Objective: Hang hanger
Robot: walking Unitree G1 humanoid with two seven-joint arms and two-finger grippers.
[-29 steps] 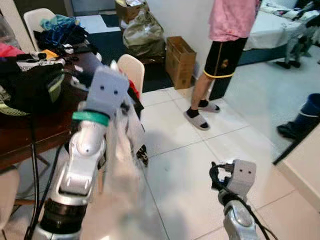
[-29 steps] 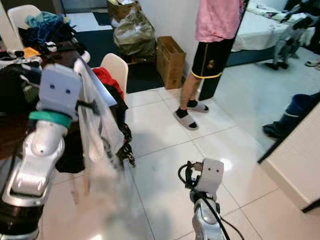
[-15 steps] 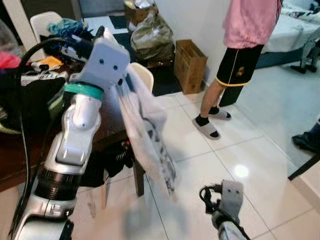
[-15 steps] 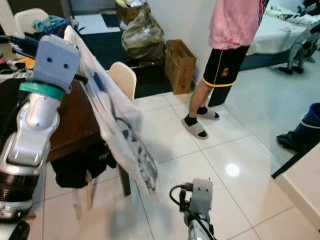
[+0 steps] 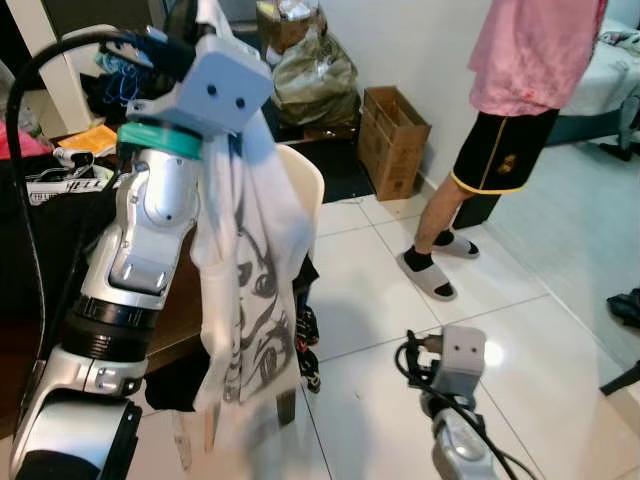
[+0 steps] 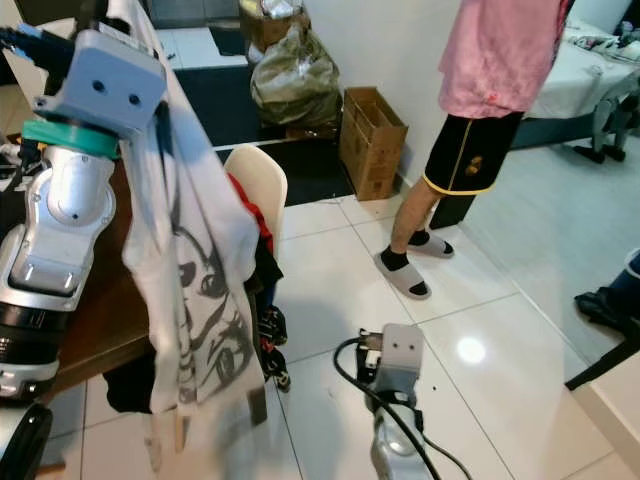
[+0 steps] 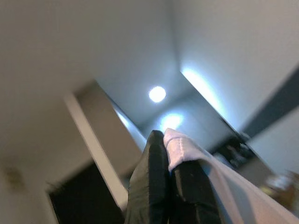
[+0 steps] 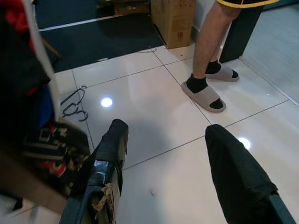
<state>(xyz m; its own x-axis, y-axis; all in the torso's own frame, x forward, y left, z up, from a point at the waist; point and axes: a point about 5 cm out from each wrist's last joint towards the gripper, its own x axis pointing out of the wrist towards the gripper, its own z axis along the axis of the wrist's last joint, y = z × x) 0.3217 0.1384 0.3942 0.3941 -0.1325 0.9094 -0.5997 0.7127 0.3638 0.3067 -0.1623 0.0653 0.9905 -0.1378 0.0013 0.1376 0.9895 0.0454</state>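
Observation:
My left arm (image 5: pixel 160 210) is raised high, and a white T-shirt (image 5: pixel 250 270) with a black face print hangs from it in front of the table. In the left wrist view my left gripper (image 7: pixel 163 140) points at the ceiling, shut on a white edge of the T-shirt (image 7: pixel 180 144). I cannot make out a hanger inside the shirt. My right gripper (image 8: pixel 167 129) hangs low over the tiled floor, open with nothing between its fingers. A black wire hanger (image 8: pixel 74 103) lies on the floor by the chair.
A person (image 5: pixel 505 120) in a pink top and black shorts stands to the right by the wall. A cardboard box (image 5: pixel 392 140) and a stuffed bag (image 5: pixel 310 75) sit behind. A white chair (image 5: pixel 305 180) and a clothes-piled dark table (image 5: pixel 50 200) are at the left.
My left arm has lifted the T-shirt higher; it swung and now hangs straight. The camera has shifted. The right arm stays low.

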